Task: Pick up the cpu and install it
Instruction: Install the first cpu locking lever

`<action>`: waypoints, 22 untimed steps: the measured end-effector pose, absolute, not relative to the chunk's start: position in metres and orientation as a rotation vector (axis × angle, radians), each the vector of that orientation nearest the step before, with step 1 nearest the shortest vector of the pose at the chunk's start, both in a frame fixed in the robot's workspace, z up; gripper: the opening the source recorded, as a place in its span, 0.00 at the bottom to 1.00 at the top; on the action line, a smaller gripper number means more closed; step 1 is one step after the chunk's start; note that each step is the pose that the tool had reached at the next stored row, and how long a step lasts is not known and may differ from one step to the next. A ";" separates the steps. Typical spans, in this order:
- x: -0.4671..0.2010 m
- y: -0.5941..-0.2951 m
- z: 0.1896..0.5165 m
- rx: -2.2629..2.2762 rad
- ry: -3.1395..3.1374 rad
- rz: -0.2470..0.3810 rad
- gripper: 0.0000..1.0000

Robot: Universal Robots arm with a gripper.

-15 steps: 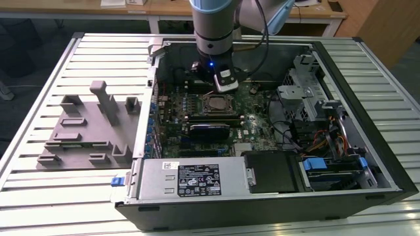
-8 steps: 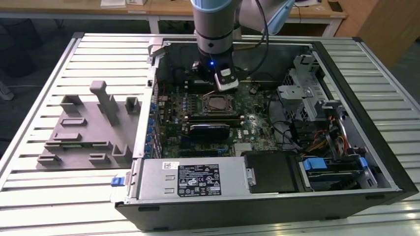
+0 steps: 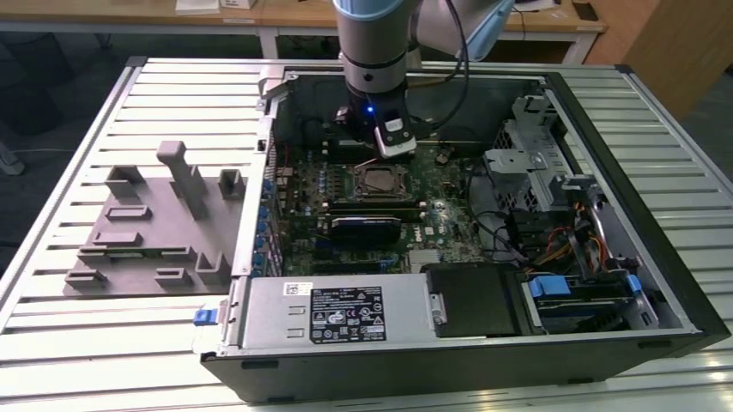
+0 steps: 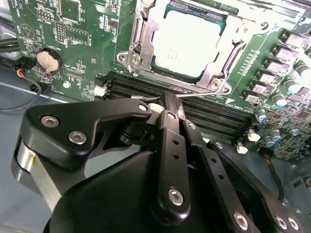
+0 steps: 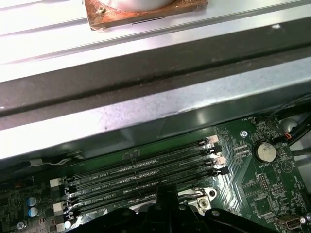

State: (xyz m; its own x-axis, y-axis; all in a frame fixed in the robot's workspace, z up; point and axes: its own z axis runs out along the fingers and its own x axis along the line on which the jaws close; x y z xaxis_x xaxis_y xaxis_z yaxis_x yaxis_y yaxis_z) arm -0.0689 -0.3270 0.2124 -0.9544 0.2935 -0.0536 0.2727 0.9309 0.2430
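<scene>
1. While the arm reaches down into the open computer case (image 3: 641, 283) in the exterior view, its tool (image 3: 396, 148) hangs low over the motherboard (image 3: 343, 215), just beyond the socket. The cpu (image 3: 375, 180) lies in that socket near the middle of the board, with the black heatsink block (image 3: 366, 227) just beside it on the near side. To the exterior view's left, a grey fixture tray (image 3: 143, 236) sits on the slatted metal surface (image 3: 69, 326), well apart from the case.

2. In the second wrist view, the tool (image 4: 167, 104) has its two black fingers (image 4: 171, 112) pressed together with nothing between them, so it is clenched and empty. Its tip sits over the memory slots (image 4: 209, 114), right by the socket's thin wire lever (image 4: 199, 93). The cpu (image 4: 187, 43), pale and square, rests flat inside the metal socket frame (image 4: 141, 39). A coin battery (image 4: 48, 59) sits on the board off to one side.

3. In the first wrist view, the tool (image 5: 165, 194) shows as a dark tip against the rows of memory slots (image 5: 141, 172), with the coin battery (image 5: 266, 152) nearby and the case wall (image 5: 146, 111) beyond.
</scene>
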 end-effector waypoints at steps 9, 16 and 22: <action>-0.069 -0.327 0.210 0.429 2.965 0.362 0.11; -0.069 -0.327 0.208 0.542 2.936 0.353 0.11; -0.072 -0.322 0.206 0.571 2.929 0.350 0.11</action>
State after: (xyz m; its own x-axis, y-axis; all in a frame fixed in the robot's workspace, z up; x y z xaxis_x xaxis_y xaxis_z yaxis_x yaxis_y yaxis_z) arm -0.0717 -0.3215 0.2064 -0.9187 0.3847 -0.0895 0.3527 0.9011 0.2524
